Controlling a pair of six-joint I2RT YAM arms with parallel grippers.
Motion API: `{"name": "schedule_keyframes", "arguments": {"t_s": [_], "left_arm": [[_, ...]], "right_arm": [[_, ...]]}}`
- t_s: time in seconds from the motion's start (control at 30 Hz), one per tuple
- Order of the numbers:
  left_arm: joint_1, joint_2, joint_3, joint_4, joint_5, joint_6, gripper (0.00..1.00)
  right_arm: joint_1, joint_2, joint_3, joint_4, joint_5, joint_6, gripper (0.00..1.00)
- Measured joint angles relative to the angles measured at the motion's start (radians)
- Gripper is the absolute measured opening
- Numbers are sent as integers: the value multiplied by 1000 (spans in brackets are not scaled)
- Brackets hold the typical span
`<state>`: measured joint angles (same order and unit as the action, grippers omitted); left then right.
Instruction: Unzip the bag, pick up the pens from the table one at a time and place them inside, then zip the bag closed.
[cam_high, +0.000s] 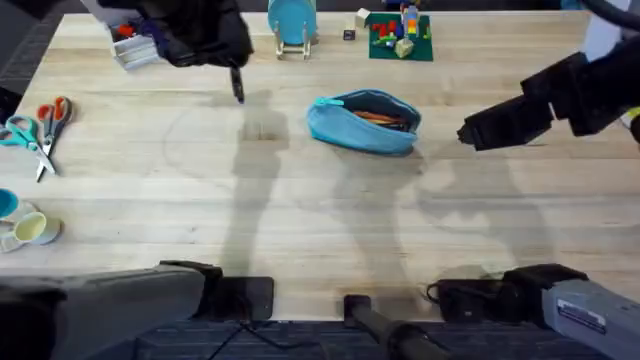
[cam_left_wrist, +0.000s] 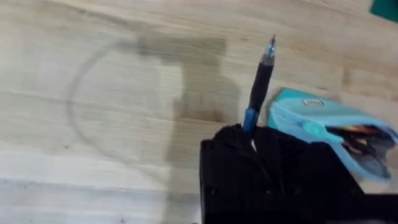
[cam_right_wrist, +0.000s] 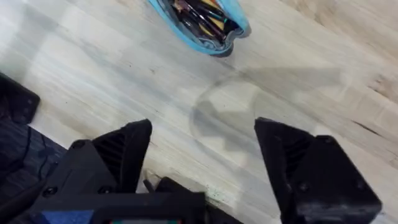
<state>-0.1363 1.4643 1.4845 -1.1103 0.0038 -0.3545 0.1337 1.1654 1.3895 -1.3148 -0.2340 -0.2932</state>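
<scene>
In the overhead view the bag (cam_high: 364, 122) lies a little above the middle of the frame on the table (cam_high: 300, 210), its zipper drawn back so the mouth gapes and dark and orange things show inside; it stands open, I judge, so that pens can be dropped in without anyone holding it. The left gripper (cam_high: 236, 84) hangs in the upper left of that view, clamped on a pen (cam_left_wrist: 260, 81) that points away from the fingers, lifted off the wood and left of the bag. Carrying it this way probably lets the tip be steered into the opening. The right gripper (cam_high: 468, 133) waits just right of the bag with fingers (cam_right_wrist: 124, 152) spread wide and empty, likely ready to steady the fabric or take the zipper.
</scene>
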Motion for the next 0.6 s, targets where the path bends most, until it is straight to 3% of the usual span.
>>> {"name": "schedule_keyframes", "arguments": {"t_s": [0.23, 0.6], "left_arm": [[-143, -27, 0, 8, 1, 95, 44], [-200, -27, 0, 29, 21, 149, 44]], "right_arm": [[0, 0, 0, 0, 0, 0, 998], [0, 0, 0, 0, 0, 0, 998]]}}
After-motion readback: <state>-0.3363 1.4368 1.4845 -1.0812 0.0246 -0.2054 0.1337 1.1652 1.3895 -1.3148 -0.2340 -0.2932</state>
